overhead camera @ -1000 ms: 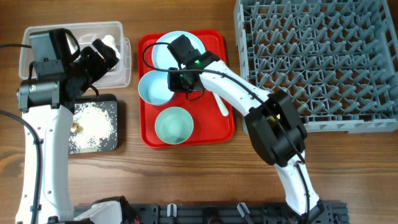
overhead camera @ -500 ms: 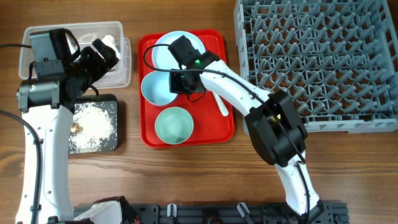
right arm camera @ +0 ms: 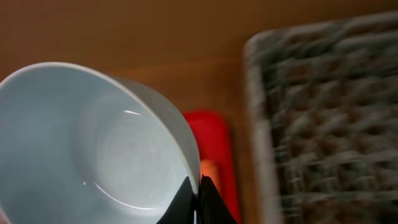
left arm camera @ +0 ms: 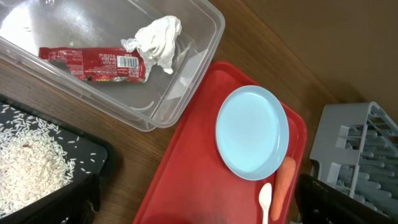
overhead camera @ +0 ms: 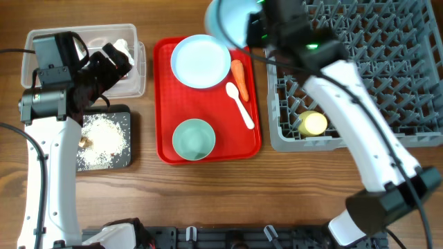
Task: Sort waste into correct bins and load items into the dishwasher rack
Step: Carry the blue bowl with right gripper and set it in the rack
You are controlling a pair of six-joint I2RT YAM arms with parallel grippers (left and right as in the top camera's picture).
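Note:
My right gripper (right arm camera: 199, 182) is shut on the rim of the small pale blue bowl (right arm camera: 93, 143), held tilted in the air. From overhead the bowl (overhead camera: 230, 17) hangs past the back of the red tray, by the rack's left corner. The grey dishwasher rack (overhead camera: 360, 69) holds a yellow cup (overhead camera: 313, 123). On the tray lie the blue plate (overhead camera: 201, 61), carrot (overhead camera: 238, 78), white spoon (overhead camera: 240, 104) and green bowl (overhead camera: 193, 138). My left gripper (left arm camera: 196, 208) is open and empty over the gap between tub and tray. The clear tub (left arm camera: 180, 93) holds the red wrapper (left arm camera: 93, 62) and tissue (left arm camera: 155, 37).
The black tray (overhead camera: 121, 159) at front left carries loose rice (overhead camera: 104, 138) and a brown scrap (overhead camera: 85, 140). The red tray (overhead camera: 166, 104) lies between the tub and the rack. My right arm (overhead camera: 360, 124) reaches across the rack's left part.
My right gripper has lifted the blue bowl off the red tray and swung it back and right toward the rack, uncovering the carrot, spoon and yellow cup. The left arm has not moved.

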